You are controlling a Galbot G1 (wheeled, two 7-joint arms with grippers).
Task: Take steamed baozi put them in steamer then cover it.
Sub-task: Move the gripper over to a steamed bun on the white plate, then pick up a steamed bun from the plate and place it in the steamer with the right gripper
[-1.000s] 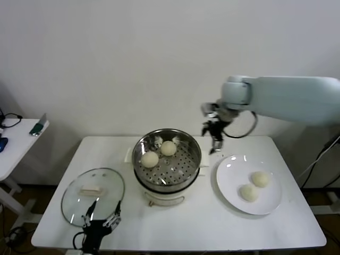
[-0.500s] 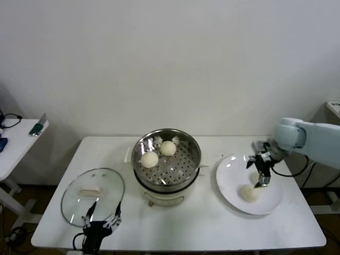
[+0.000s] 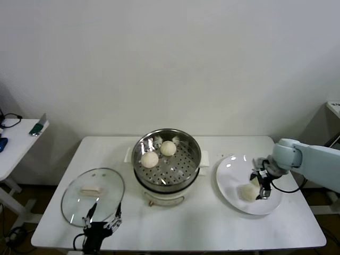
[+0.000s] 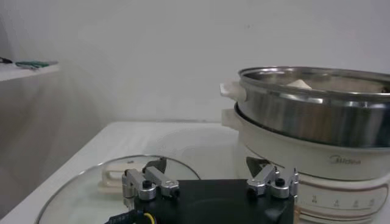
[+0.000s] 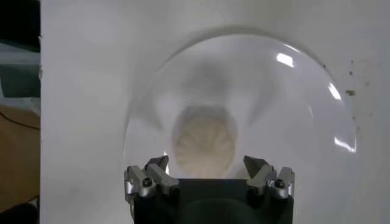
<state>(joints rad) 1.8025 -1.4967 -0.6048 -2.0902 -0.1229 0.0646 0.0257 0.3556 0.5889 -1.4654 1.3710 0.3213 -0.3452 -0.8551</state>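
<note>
The right gripper (image 3: 261, 187) hangs low over the plate (image 3: 229, 183) near the bench's (image 3: 212, 228) right edge, jaws spread wide around a baozi (image 5: 205, 145), not clamped. A second baozi (image 3: 247, 192) lies beside it. The left gripper (image 3: 101, 226) sits open at the front left edge by the cover (image 3: 93, 196). The steamer (image 3: 167, 166), marked "Midea", holds two buns (image 3: 159, 153) at the bench's middle.

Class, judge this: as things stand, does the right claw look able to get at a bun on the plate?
Probably yes. The right claw hangs open directly over a bun on the plate, with nothing between them.
</note>
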